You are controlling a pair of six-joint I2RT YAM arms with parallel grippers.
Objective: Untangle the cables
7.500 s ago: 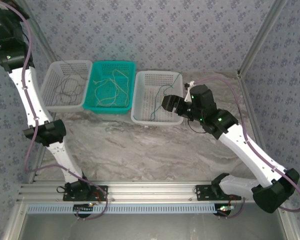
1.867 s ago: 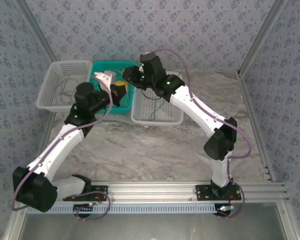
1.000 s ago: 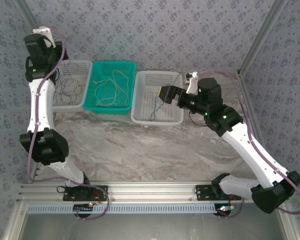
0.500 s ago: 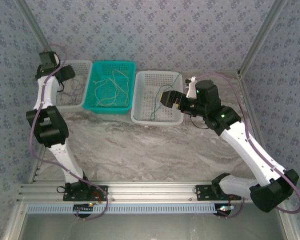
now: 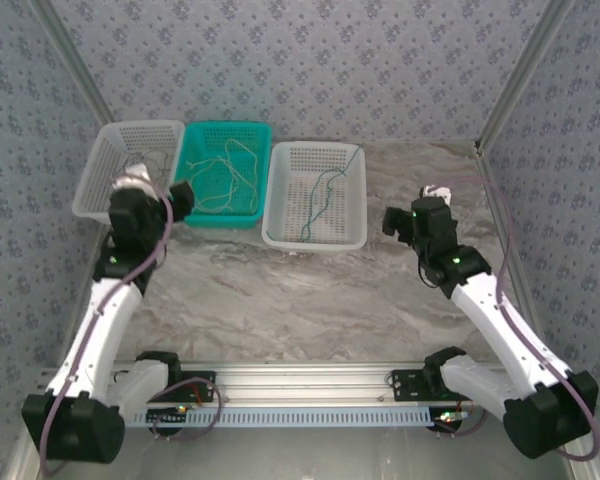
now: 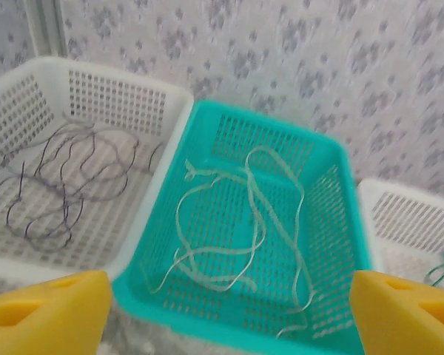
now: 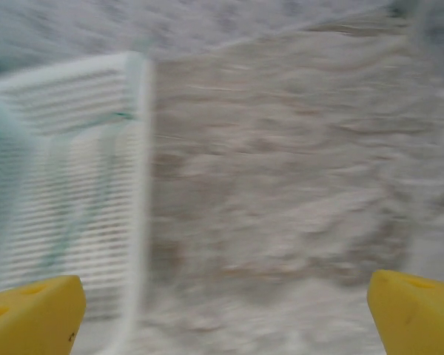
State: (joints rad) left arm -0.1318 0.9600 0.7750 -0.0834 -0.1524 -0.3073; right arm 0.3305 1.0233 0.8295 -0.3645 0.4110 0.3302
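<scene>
The cables lie sorted in three baskets. A dark grey cable (image 5: 140, 168) (image 6: 59, 177) curls in the left white basket (image 5: 88, 192). A whitish-cream cable (image 5: 225, 170) (image 6: 244, 222) loops in the teal basket (image 5: 220, 219) (image 6: 229, 329). In the right white basket (image 5: 310, 241) (image 7: 137, 185) a green-teal cable (image 5: 320, 195) (image 6: 440, 270) stretches out. My left gripper (image 5: 178, 196) (image 6: 229, 318) hangs open above the teal basket's near left corner, holding nothing. My right gripper (image 5: 392, 220) (image 7: 222, 310) is open over bare table right of the white basket.
The marble tabletop (image 5: 300, 300) stretches in front of the baskets. Patterned walls and metal frame posts (image 5: 510, 90) close in the back and sides. An aluminium rail (image 5: 300, 385) carries both arm bases along the near edge.
My left arm swung down from high over the left basket to above the teal basket's near left corner, and its jaws opened. My right gripper drew back rightward off the right white basket.
</scene>
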